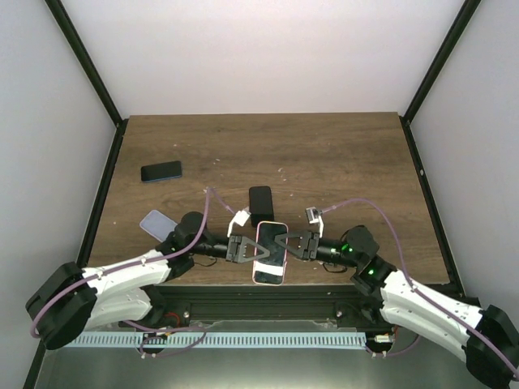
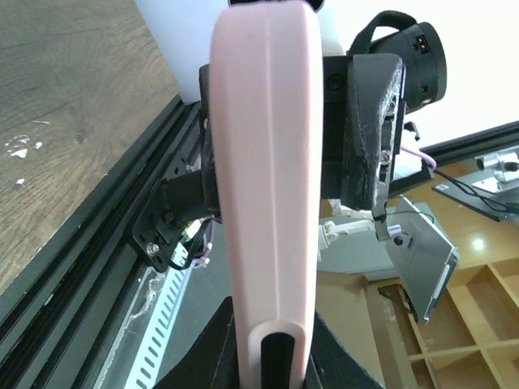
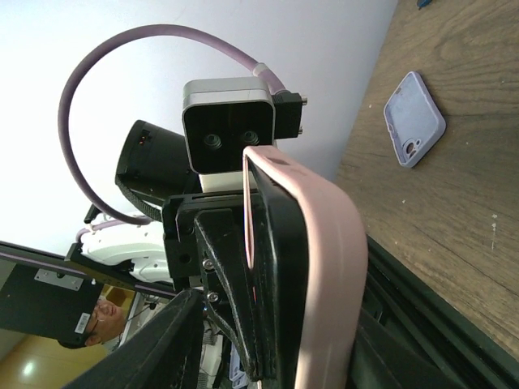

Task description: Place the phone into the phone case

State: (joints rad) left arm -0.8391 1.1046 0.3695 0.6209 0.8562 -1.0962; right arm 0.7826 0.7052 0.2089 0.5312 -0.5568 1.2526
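From the top camera, the two arms met at the lower centre of the frame, just over the near edge of the worktop (image 1: pixel 340 162), and carried the pink phone case (image 1: pixel 258 278) in the air between them. The dark phone (image 1: pixel 270 258) lay face up inside it. The left claw (image 1: pixel 246 248) came in from the left long side and the right claw (image 1: pixel 292 243) from the right. That probably let one steady the shell while the other pressed the handset home. Three things lay apart from the pair. A black slab (image 1: pixel 261 205) sat just above it, a blue-edged phone (image 1: pixel 161 171) was at the upper left, and a lilac case (image 1: pixel 156 222) was at the left by the left arm. In the left wrist view, the case's pink edge (image 2: pixel 268 203) ran up the middle of the frame. A dark finger stood at either side of its bottom end, so the left claw looked clenched on the phone case, pinching it across its thickness. In the right wrist view, the phone (image 3: pixel 284 267) stood edge-on within the pink rim (image 3: pixel 336 267). Near the top of the case the thin lip seemed to stand slightly off the glass, so the seating was probably not complete. One finger (image 3: pixel 158 340) showed at the lower left, but whether the right claw was pinching or had let go I could not tell. The lilac case (image 3: pixel 413 117) lay at the upper right on the wood.
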